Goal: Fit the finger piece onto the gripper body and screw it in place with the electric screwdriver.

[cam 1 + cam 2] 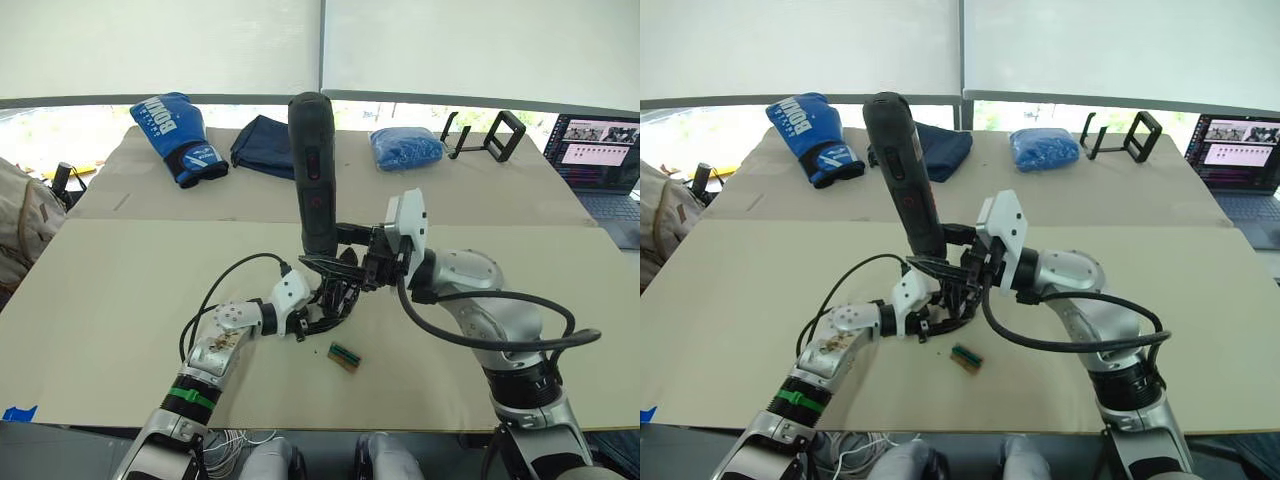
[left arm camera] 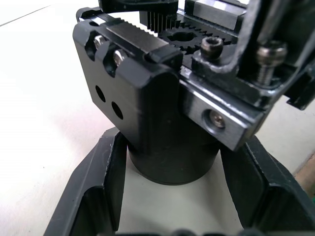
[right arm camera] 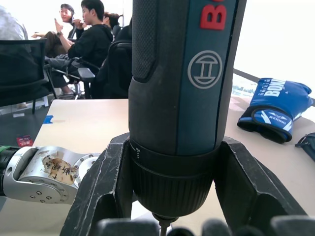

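Observation:
The electric screwdriver (image 1: 313, 170), a thick black cylinder with red markings, stands nearly upright above the table's middle with its bit pointing down. My right gripper (image 1: 347, 256) is shut on its lower collar; in the right wrist view the fingers (image 3: 106, 187) clamp both sides of the screwdriver (image 3: 182, 98). Directly below it, my left gripper (image 1: 328, 308) is shut on the gripper body (image 2: 162, 113), whose round black barrel sits between the fingers (image 2: 96, 189). The finger piece is hidden among the black parts.
A small green-brown block (image 1: 344, 356) lies on the table just in front of the grippers. At the back are a blue boxing glove (image 1: 178, 135), a dark cloth (image 1: 262, 145), a blue bag (image 1: 407, 147), a black stand (image 1: 490, 135) and a laptop (image 1: 600, 150). People (image 3: 88, 44) sit beyond the table.

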You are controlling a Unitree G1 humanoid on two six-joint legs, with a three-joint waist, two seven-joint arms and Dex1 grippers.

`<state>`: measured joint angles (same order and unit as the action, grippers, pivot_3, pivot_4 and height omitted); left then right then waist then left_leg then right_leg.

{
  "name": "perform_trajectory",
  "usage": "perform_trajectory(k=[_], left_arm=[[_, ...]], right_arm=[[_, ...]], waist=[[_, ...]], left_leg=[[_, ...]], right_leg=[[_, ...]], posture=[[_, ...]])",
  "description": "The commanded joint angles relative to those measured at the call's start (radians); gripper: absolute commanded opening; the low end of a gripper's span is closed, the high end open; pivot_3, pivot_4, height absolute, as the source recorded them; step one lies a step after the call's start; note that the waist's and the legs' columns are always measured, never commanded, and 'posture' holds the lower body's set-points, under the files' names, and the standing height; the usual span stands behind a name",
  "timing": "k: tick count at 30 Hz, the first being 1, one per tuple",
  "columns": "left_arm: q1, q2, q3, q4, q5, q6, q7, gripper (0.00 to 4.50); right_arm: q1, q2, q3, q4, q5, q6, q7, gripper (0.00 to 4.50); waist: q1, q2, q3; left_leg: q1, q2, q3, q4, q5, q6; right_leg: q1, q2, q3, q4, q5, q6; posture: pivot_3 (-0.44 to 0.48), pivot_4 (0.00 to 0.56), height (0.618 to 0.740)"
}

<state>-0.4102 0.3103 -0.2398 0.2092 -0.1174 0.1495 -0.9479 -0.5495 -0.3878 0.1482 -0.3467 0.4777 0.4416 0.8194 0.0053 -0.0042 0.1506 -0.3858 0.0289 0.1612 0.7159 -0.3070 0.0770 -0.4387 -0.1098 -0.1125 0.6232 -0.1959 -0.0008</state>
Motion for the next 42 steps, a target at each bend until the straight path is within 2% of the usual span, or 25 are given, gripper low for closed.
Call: perform_trajectory(k=[1,15,42], left_arm=[[0.031,0.012,-0.053,0.022,0.013,0.038,-0.038,2.28],[0.029,0.012,-0.056,0.020,0.011,0.047,-0.037,2.28],[0.030,0.001,-0.051,0.029,0.015,0.038,-0.018,2.28]], right_arm=[[0.023,-0.011,-0.003,-0.025,-0.021,-0.015,-0.014,1.94],[0.028,-0.025,0.008,-0.058,0.012,0.050,-0.017,1.94],[0.033,-0.010,0.017,-0.073,0.025,0.047,-0.007,1.94]], waist=[[0.000,0.000,0.000],[-0.002,0.000,-0.001],[-0.001,0.000,-0.001]], left_leg=[[0.000,0.000,0.000,0.000,0.000,0.000],[0.001,0.000,0.000,0.000,0.000,0.000],[0.001,0.000,0.000,0.000,0.000,0.000]], right_leg=[[0.000,0.000,0.000,0.000,0.000,0.000],[0.000,0.000,0.001,0.000,0.000,0.000],[0.000,0.000,0.001,0.000,0.000,0.000]], posture=[[0.000,0.150,0.740],[0.000,0.150,0.740],[0.000,0.150,0.740]])
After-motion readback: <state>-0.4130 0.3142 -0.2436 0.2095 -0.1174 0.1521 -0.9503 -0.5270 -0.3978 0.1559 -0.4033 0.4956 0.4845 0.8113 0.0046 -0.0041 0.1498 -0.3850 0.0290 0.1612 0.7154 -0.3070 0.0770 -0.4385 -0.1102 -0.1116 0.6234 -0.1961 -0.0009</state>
